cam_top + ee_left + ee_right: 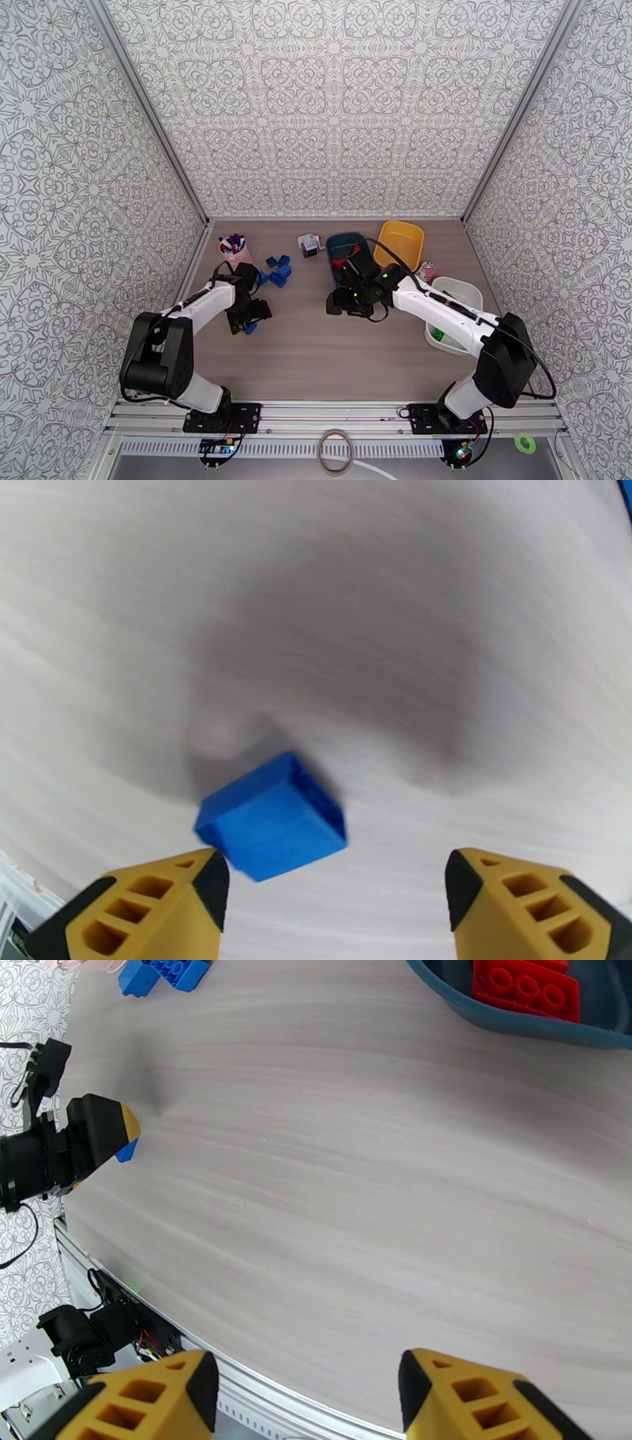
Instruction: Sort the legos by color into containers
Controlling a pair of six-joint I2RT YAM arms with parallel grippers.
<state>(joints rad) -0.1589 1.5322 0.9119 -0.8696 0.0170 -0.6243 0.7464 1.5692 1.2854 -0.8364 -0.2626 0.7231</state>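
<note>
A single blue lego [272, 815] lies tilted on the wooden table, just ahead of my left gripper [336, 890]. The jaws stand wide apart and the brick sits near the left fingertip [209, 883], not clamped. From above, that gripper [249, 316] is at the table's left with the blue lego [250, 328] at its tip. Several more blue legos [276, 270] are piled behind it. My right gripper [347, 304] hovers open in front of the dark teal container [338, 246], with nothing between its fingers [308, 1386]. Red legos [525, 988] lie in the teal container [505, 1027].
A yellow container [399, 241] stands beside the teal one. A white container [458, 294] at the right holds green legos [436, 335]. A pink cup [235, 249] and a white-grey cube gadget [310, 245] stand at the back. The table's near edge [261, 1390] is well away from the right gripper.
</note>
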